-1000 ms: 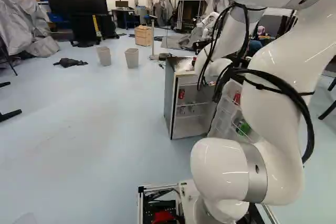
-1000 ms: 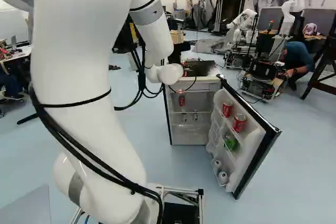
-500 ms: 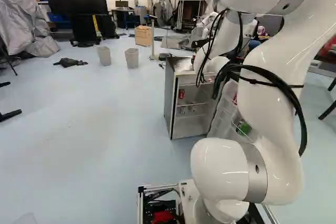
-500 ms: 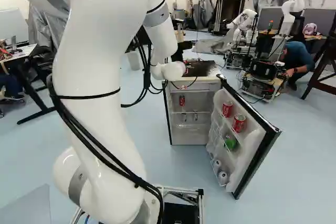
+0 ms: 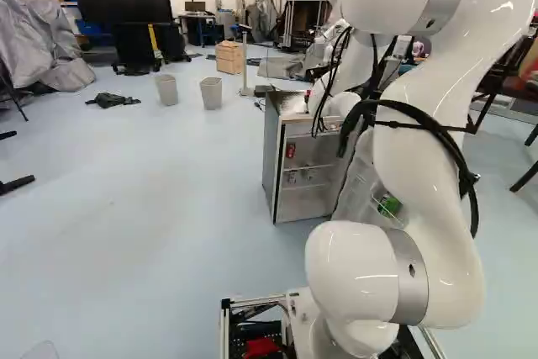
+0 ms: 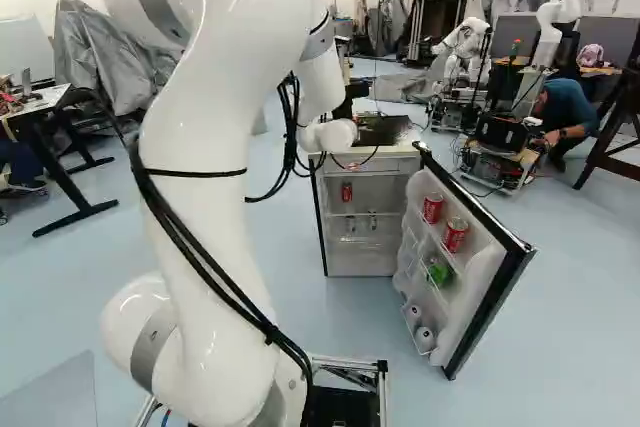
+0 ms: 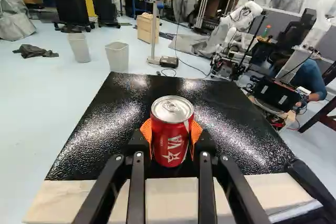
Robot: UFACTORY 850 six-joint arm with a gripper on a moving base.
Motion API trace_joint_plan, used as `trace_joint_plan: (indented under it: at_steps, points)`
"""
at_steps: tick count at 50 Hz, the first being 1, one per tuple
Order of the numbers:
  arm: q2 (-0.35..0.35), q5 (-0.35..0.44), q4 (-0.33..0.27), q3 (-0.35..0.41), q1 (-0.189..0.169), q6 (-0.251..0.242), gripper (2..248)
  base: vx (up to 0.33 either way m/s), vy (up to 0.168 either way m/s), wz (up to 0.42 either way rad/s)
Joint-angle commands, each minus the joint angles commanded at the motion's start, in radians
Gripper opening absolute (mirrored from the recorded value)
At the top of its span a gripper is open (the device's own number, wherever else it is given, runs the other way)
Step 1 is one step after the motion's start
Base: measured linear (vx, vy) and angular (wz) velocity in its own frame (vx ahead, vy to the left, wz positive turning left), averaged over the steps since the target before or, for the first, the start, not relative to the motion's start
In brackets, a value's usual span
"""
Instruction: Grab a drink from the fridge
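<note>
Over near part of fridge top, gripper pinching red can btwn orange pads; fridge door open, R side.

The arm is glossy white, all fat rounded tubes; a grey band with one small dark hole rings its low joint. Above that joint, thin black straps tie down bundled black cables. Farthest from it: black barred fingers, silver screws, ribbed orange pads
</note>
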Motion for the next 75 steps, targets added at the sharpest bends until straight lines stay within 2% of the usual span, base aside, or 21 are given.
trace_joint_plan:
  at_steps: [27,28,32,33,37,38,42,43,48,49,75]
  points:
    - [-0.018,0.0,0.0,-0.02,0.0,0.0,92,0.0,0.0,0.0]
    - [-0.018,0.0,0.0,-0.02,0.0,0.0,104,0.0,0.0,0.0]
    - [-0.018,0.0,0.0,-0.02,0.0,0.0,104,0.0,0.0,0.0]
    - [-0.018,0.0,0.0,-0.02,0.0,0.0,136,0.0,0.0,0.0]
    - [-0.018,0.0,0.0,-0.02,0.0,0.0,136,0.0,0.0,0.0]
    - [-0.018,0.0,0.0,-0.02,0.0,0.0,170,0.0,0.0,0.0]
    - [-0.017,0.0,0.0,-0.018,0.0,0.0,170,0.0,0.0,0.0]
    - [-0.015,0.0,0.0,-0.016,-0.001,0.0,206,0.0,0.0,0.0]
    - [-0.002,0.0,0.0,0.001,-0.003,0.0,206,0.0,0.0,0.0]
    - [0.001,0.0,0.0,0.006,-0.003,0.0,242,0.0,0.0,0.0]
    - [0.116,0.0,0.0,0.146,-0.027,0.0,247,0.0,0.0,0.0]
